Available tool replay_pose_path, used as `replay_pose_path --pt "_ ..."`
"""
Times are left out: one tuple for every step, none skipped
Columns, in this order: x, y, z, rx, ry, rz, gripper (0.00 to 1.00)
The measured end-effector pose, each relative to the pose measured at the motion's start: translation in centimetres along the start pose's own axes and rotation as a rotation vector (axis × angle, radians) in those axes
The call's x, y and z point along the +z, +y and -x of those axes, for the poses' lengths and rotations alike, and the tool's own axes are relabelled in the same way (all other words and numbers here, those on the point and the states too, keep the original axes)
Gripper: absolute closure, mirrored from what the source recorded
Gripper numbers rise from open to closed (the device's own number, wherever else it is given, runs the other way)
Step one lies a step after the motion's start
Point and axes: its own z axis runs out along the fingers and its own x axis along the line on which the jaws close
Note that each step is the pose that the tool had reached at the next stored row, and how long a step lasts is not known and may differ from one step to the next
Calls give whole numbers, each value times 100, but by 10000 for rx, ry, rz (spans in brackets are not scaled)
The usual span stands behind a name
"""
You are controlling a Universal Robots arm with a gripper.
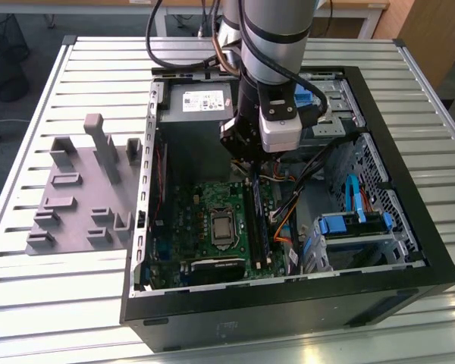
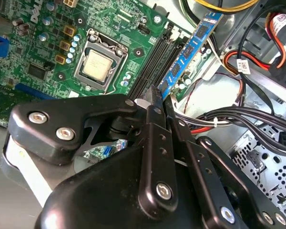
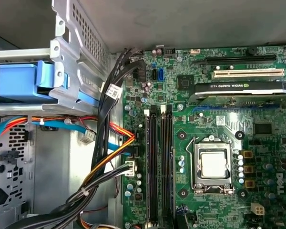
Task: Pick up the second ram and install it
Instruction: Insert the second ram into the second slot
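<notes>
A slatted aluminium table (image 1: 76, 303) is filling the exterior view, its ribs catching pale overhead light. Beyond its far edge, grey floor (image 1: 68, 19) is showing beside a black mesh wastebasket (image 1: 4, 53), while light wooden furniture (image 1: 428, 34) is standing at the exterior view's right

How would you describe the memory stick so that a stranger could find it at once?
Look inside the open computer case at the green motherboard. Beside its long black slots, towards the cables, stands the second ram: a thin blue board with small black chips, unlike the plain black slots.
</notes>
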Motion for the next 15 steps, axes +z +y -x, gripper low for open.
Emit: replay_pose_path --pt "14 0 0 0 -1 -1 86" --pt "29 0 0 0 -3 -1 86" --pt "45 1 0 0 -4 0 86" --pt "64 1 0 0 -3 0 86" --pt "78 1 0 -1 -3 -1 86" --pt "90 1 0 -1 -4 0 86" --pt "100 2 0 -1 -4 1 86" --pt "110 2 0 0 -4 1 86" --pt "121 2 0 0 -4 1 86" --pt "133 3 1 0 -4 1 86" --pt "144 3 0 0 -4 1 86" --pt "155 4 1 0 -4 1 86" --pt "165 4 1 -1 -4 0 86" --pt "174 5 1 0 -4 1 86" --pt "182 5 1 0 -4 1 86"
